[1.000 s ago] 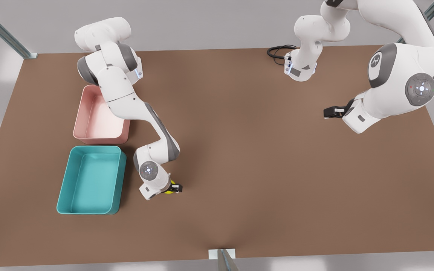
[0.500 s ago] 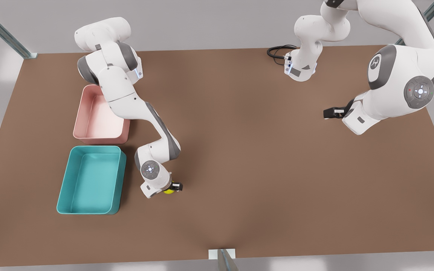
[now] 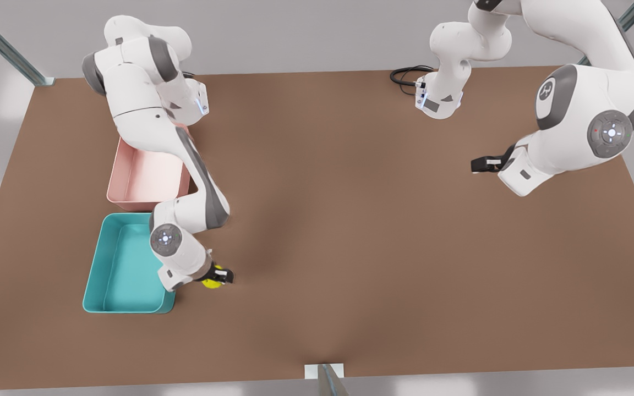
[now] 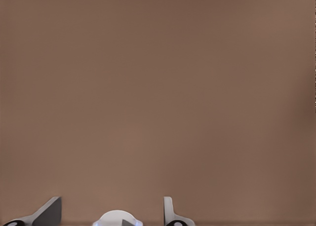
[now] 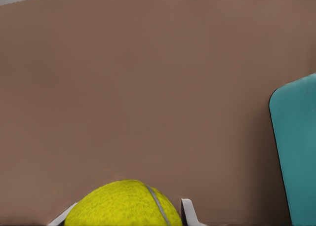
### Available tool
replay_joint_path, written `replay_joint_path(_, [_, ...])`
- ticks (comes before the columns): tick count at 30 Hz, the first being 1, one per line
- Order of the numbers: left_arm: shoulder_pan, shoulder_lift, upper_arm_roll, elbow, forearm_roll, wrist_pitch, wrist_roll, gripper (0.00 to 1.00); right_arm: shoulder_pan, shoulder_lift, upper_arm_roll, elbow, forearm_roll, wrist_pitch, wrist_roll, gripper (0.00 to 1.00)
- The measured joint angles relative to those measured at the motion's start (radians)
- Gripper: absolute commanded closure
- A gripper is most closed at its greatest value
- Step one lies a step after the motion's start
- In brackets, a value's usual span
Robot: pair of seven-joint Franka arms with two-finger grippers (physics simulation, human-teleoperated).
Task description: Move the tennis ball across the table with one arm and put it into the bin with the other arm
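The large plain brown tabletop (image 3: 350, 231) is carrying a teal rectangular plastic bin (image 3: 121, 269) at the front view's left. Beside its right wall, the right claw (image 3: 219, 276) is gripping the small yellow-green tennis ball (image 3: 211, 281), likely for dropping it in. The left claw (image 3: 479, 164) is waiting, spread wide, far right.

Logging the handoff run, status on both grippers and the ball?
Right gripper shut on tennis ball, beside the bin, not over it. Left gripper open, waiting far across the table. Nothing between ball and bin.
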Motion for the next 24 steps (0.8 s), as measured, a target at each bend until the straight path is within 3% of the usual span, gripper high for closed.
replay_joint_path(4, [0.000,-0.003,-0.009,0.003,0.002,0.000,-0.002,0.00,-0.068,-0.072,-0.137,-0.042,-0.001,-0.085,-0.124,0.32])
replay_joint_path(7, [0.004,-0.005,-0.009,0.004,0.005,0.000,-0.003,0.00,-0.120,-0.053,-0.173,-0.040,-0.001,-0.120,-0.224,0.31])
replay_joint_path(8, [0.005,-0.005,-0.008,0.004,0.006,0.000,-0.003,0.00,-0.127,-0.044,-0.176,-0.038,-0.003,-0.129,-0.252,0.00])
replay_joint_path(14, [0.008,-0.006,-0.007,0.005,0.010,0.006,-0.004,0.00,-0.127,-0.028,-0.175,-0.028,0.004,-0.163,-0.387,0.00])
replay_joint_path(18, [0.008,-0.001,-0.006,0.003,0.010,0.019,-0.005,0.00,-0.101,-0.054,-0.170,0.170,0.008,-0.349,-0.432,0.00])
replay_joint_path(20, [0.008,0.001,-0.006,0.001,0.010,0.022,-0.005,0.00,-0.103,-0.194,-0.141,0.188,-0.016,-0.468,-0.443,0.00])
replay_joint_path(24, [0.020,0.011,-0.006,-0.001,0.009,0.023,-0.005,0.00,-0.162,-0.490,-0.071,0.003,-0.049,-0.616,-0.452,0.00])
